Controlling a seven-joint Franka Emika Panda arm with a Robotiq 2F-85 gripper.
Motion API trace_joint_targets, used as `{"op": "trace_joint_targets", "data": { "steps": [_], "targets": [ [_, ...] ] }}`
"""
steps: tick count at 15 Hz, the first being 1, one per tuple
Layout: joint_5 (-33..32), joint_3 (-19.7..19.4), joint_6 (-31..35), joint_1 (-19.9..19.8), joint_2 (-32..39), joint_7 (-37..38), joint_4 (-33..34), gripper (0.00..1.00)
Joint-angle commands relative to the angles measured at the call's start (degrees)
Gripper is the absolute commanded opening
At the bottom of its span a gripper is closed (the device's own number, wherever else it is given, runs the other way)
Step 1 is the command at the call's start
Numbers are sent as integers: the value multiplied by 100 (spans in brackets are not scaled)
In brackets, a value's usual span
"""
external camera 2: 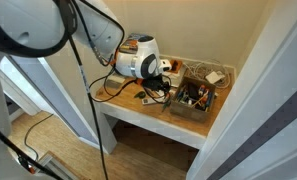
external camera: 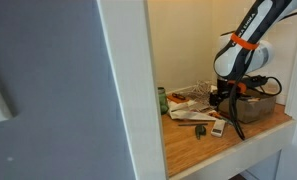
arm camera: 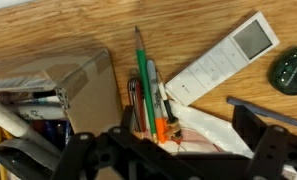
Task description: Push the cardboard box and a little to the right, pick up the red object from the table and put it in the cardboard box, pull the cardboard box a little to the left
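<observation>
Cardboard box (arm camera: pixel 58 80) lies on the wooden table (arm camera: pixel 188 25), just beside the gripper (arm camera: pixel 168 150) toward the wrist view's left edge; the jaws stand spread wide, gripping nothing, above loose pens (arm camera: pixel 143 80) and a white remote (arm camera: pixel 223 60)

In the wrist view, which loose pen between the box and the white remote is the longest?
The green pencil: its tip reaches well past the pale pen and the dark-red pocket knife lying beside it.

a shallow brown cardboard box (external camera 2: pixel 191 110), low-walled and filled with pens and clutter, sits flat at one end of the light wooden table (external camera: pixel 200 145).
</observation>
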Motion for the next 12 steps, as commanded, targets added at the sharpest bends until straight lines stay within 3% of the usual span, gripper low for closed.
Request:
{"op": "trace_joint_targets", "data": {
  "steps": [1, 5, 8, 12],
  "targets": [
    [-117, -98, 28, 31, 111, -53, 78, 100],
    [-49, -100, 64, -142, 319, -347, 184, 100],
    [-73, -161, 120, -215, 486, -463, 297, 68],
    [-50, -153, 257, -322, 713, -630, 520, 51]
  ]
}}
